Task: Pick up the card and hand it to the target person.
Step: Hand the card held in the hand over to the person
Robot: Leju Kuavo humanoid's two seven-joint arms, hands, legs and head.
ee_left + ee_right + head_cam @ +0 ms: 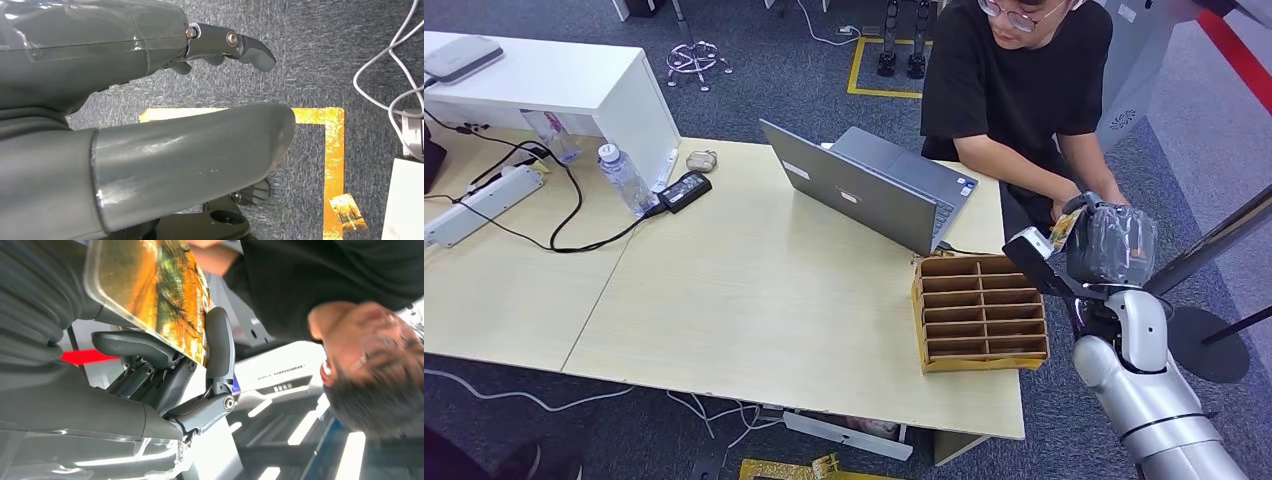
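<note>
At the right of the head view the right hand (1096,240) is gripping the card (1061,228) before the person (1024,90), while the wrist view is showing dark fingers (220,340) pressing its orange face; the left hand (150,125) is holding nothing.

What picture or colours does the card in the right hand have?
The card shows an orange and green landscape with dark trees, seen best in the right wrist view.

Laptop: grey laptop (874,190), open on the wooden table (754,290).
Organiser: cardboard organiser (980,312) with slots, near the table's right edge.
Bottle: clear water bottle (625,179) beside a black power adapter (685,190).
Power strip: white power strip (482,204), far left.
</note>
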